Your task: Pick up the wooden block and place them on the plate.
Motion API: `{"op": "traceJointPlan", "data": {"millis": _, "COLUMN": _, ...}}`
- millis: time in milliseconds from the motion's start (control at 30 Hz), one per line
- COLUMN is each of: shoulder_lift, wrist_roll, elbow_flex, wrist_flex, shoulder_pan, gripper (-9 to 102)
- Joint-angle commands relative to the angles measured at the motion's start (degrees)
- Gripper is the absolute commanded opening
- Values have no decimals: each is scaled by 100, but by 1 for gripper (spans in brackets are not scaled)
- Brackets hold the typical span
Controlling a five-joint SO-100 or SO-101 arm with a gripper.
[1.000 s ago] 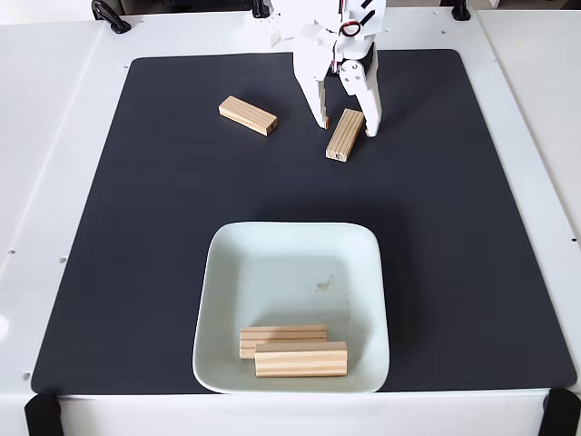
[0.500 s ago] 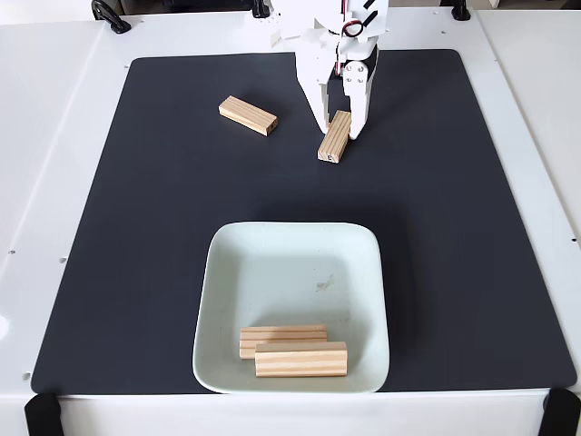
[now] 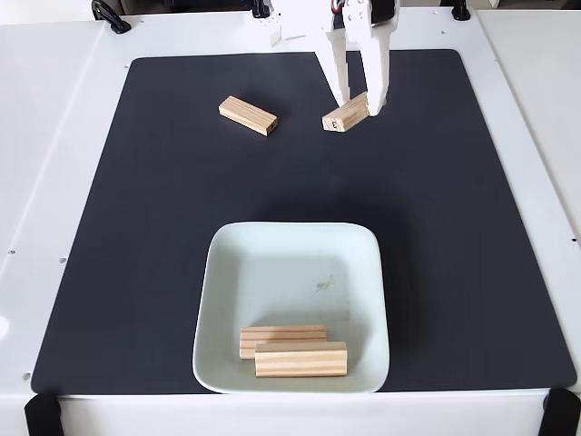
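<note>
Just closed the gripper (image 3: 360, 105) on a wooden block (image 3: 347, 113) and lifted it tilted off the mat (image 3: 454, 227), so two already on the plate (image 3: 290, 263), carry next, one left.

Four small rectangular bars of pale light-brown wood with lengthwise grain show in the fixed view. Two lie flat inside the square, round-cornered, shallow mint-white plate (image 3: 290, 272), near its front edge: one (image 3: 282, 339) partly overlapped by the other (image 3: 301, 360). The plate sits at the black mat's front edge. A third (image 3: 248, 115) lies angled toward the mat's far left. The fourth (image 3: 346, 113) is tilted, held near the far edge.
</note>
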Motion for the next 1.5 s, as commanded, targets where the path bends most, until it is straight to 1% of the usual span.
{"op": "traceJointPlan", "data": {"millis": 0, "shoulder_lift": 167, "wrist_roll": 1063, "elbow_flex": -668, "wrist_flex": -70, "shoulder_pan": 79, "gripper": 0}}
{"op": "traceJointPlan", "data": {"millis": 133, "shoulder_lift": -791, "wrist_roll": 2039, "elbow_flex": -1828, "wrist_flex": -62, "shoulder_pan": 360, "gripper": 0}}
{"op": "traceJointPlan", "data": {"millis": 233, "shoulder_lift": -1784, "wrist_roll": 2443, "elbow_flex": -2997, "wrist_flex": -53, "shoulder_pan": 650, "gripper": 0}}
{"op": "traceJointPlan", "data": {"millis": 367, "shoulder_lift": -3103, "wrist_roll": 2575, "elbow_flex": -4509, "wrist_flex": 0, "shoulder_pan": 1046, "gripper": 0}}
{"op": "traceJointPlan", "data": {"millis": 467, "shoulder_lift": -3946, "wrist_roll": 2575, "elbow_flex": -5361, "wrist_flex": -18, "shoulder_pan": 1310, "gripper": 0}}
{"op": "traceJointPlan", "data": {"millis": 700, "shoulder_lift": -5361, "wrist_roll": 2593, "elbow_flex": -6741, "wrist_flex": -62, "shoulder_pan": 1626, "gripper": 0}}
{"op": "traceJointPlan", "data": {"millis": 833, "shoulder_lift": -5977, "wrist_roll": 2918, "elbow_flex": -7436, "wrist_flex": -62, "shoulder_pan": 1635, "gripper": 0}}
{"op": "traceJointPlan", "data": {"millis": 1067, "shoulder_lift": -6530, "wrist_roll": 3015, "elbow_flex": -8051, "wrist_flex": -53, "shoulder_pan": 1450, "gripper": 0}}
{"op": "traceJointPlan", "data": {"millis": 1467, "shoulder_lift": -6636, "wrist_roll": 3032, "elbow_flex": -7972, "wrist_flex": -53, "shoulder_pan": 1230, "gripper": 0}}
